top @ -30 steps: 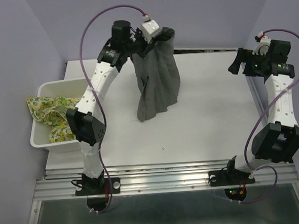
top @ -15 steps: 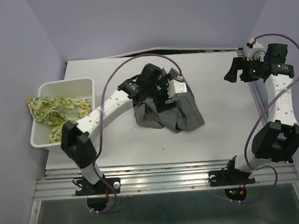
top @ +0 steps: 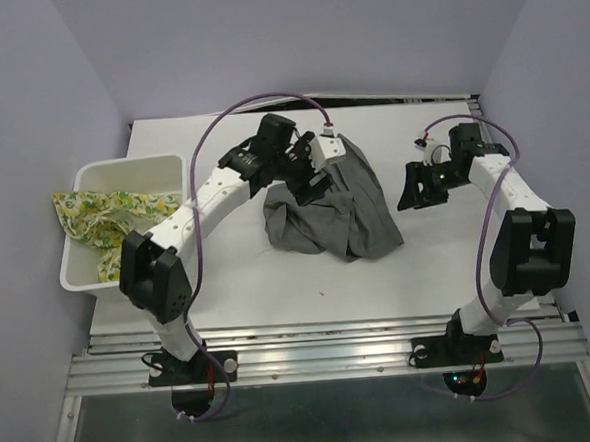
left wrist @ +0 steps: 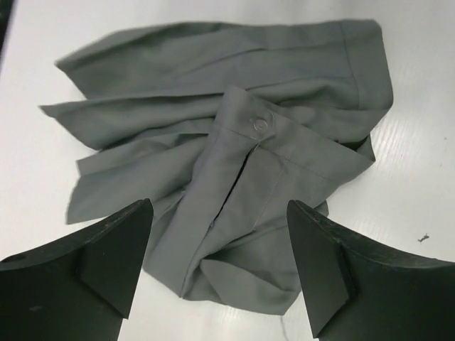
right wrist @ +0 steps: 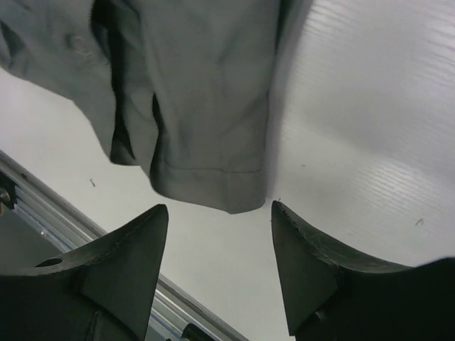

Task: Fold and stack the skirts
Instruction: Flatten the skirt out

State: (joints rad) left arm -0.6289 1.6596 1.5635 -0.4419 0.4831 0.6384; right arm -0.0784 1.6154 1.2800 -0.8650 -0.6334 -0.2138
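The grey skirt [top: 335, 217] lies crumpled in the middle of the table. In the left wrist view its buttoned waistband [left wrist: 259, 124] faces up. My left gripper [top: 308, 185] hovers over the skirt's far left part, open, with only cloth below the jaws [left wrist: 219, 206]. My right gripper [top: 409, 192] is just right of the skirt, open and empty. In the right wrist view a hemmed corner of the skirt [right wrist: 213, 177] lies just ahead of the right gripper [right wrist: 219, 206], apart from it. The lemon-print skirt [top: 100, 221] lies bunched in the basket, spilling over its left rim.
The white basket [top: 131, 167] stands at the table's left edge. A metal rail [top: 322, 340] runs along the near edge, also seen low in the right wrist view as the rail [right wrist: 43, 195]. Purple walls close in behind and on both sides.
My left gripper let go of the grey skirt, which dropped from hanging into a heap on the table. My right arm swung in from the far right to the skirt's right side.
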